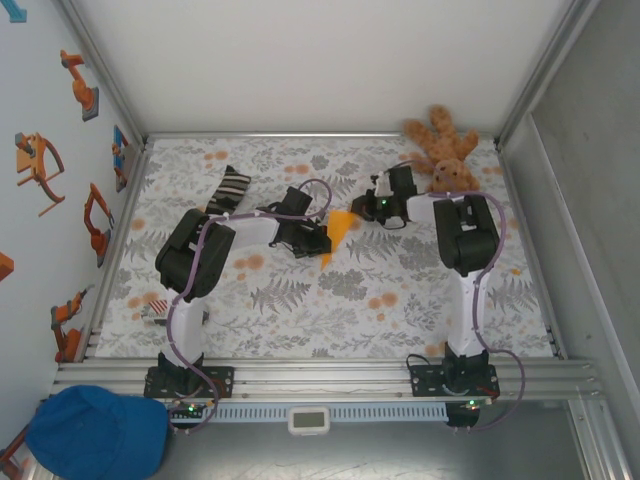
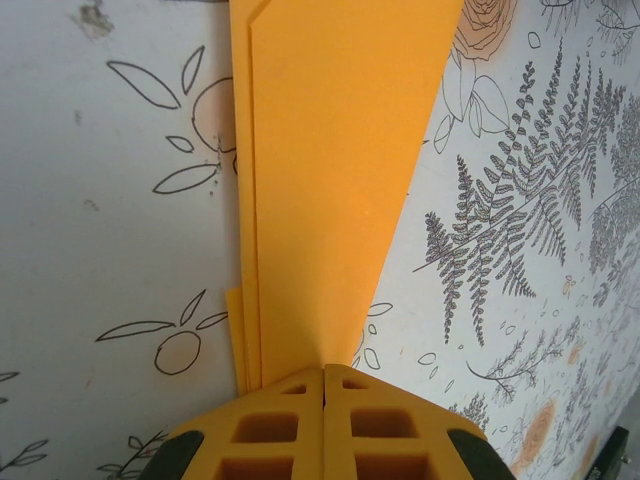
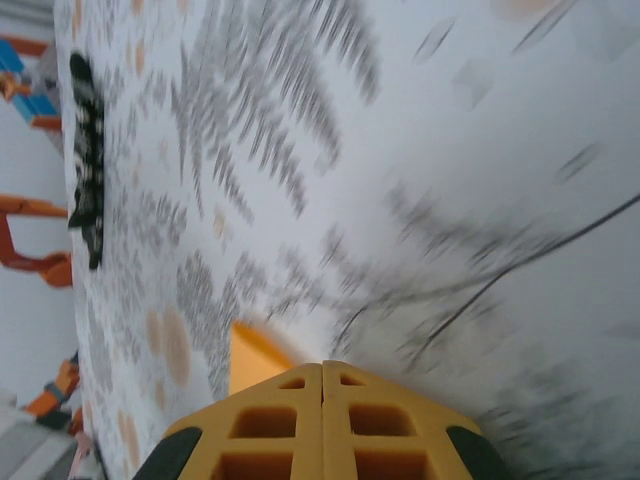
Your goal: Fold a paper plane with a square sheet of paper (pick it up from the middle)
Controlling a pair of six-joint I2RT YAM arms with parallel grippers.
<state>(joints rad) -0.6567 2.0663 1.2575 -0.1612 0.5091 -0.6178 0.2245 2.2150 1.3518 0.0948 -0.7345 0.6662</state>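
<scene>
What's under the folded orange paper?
More orange layers of the square sheet of paper peek out along its left edge, on the floral tablecloth. The cloth beneath is covered; the narrow end meets the shut left pincer.

Both arms bend in toward the middle, claws closed
The left claw (image 1: pixel 316 243) has its fingers (image 2: pixel 285 435) pressed flat together, seam to seam, its elbow raised behind it; the right claw (image 1: pixel 362 208) sits just across, tips pointing at the left claw, fingers (image 3: pixel 280 435) likewise closed tight
</scene>
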